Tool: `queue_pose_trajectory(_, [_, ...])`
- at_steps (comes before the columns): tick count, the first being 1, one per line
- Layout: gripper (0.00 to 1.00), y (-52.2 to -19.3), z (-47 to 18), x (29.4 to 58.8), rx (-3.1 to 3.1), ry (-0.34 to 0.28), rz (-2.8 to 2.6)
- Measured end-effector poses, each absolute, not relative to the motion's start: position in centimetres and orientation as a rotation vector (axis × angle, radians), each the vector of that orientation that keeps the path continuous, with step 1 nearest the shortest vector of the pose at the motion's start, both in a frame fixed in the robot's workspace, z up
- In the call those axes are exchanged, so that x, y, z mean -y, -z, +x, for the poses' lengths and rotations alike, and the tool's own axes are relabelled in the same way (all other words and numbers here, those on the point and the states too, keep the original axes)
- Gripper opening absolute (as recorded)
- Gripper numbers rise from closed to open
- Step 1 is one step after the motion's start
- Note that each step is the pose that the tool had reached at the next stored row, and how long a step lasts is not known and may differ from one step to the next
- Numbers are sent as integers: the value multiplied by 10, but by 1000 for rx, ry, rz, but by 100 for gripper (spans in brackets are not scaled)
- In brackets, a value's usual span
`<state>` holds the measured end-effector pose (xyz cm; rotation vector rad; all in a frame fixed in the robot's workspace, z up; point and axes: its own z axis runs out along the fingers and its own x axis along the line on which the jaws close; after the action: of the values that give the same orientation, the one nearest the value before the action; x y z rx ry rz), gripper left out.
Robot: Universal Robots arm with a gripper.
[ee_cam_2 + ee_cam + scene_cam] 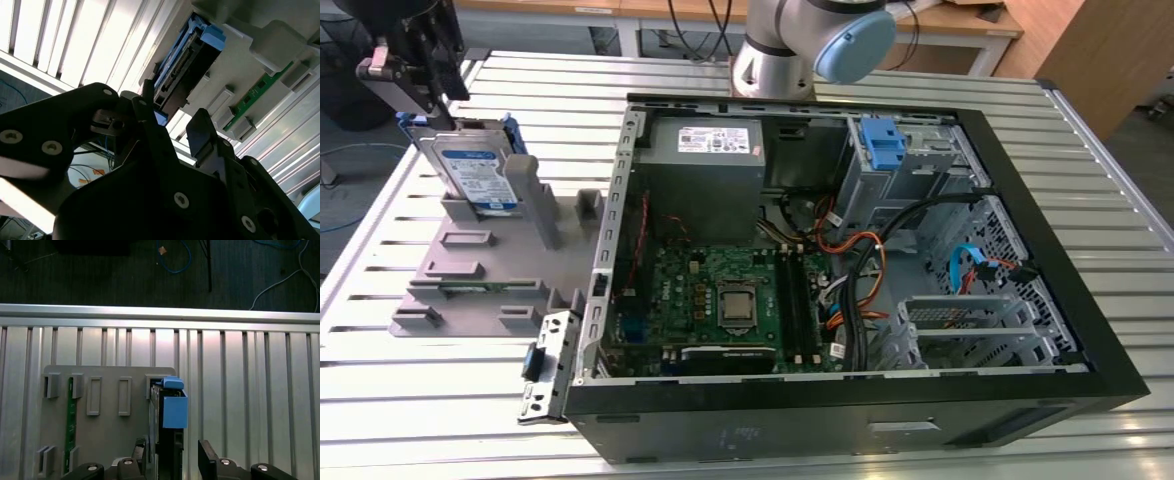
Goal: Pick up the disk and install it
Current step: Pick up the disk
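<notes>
The disk [474, 172], a silver drive with a white-and-blue label in a bright blue caddy, stands on edge in a slot of the grey holder [467, 270] on the exterior view's left. My gripper [424, 98] hangs just above its top edge. In the first wrist view the gripper [172, 456] is open, with one of its fingers [207, 457] on each side of the disk [169, 410] and a gap still showing. The second wrist view shows the same: the gripper [172, 115] is apart from the disk [182, 70].
An open computer case [1067, 300] lies on the slatted table, with a motherboard, cables, a grey power supply [707, 150] and a drive bay holding a blue bracket [883, 145]. A green memory stick [71, 425] stands in the holder near the disk.
</notes>
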<state>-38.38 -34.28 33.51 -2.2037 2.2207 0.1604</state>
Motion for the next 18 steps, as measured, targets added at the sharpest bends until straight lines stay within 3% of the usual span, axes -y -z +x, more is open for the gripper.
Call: queue_pose_trajectory(18, [53, -306, -384, 343, -2212, -149, -2201])
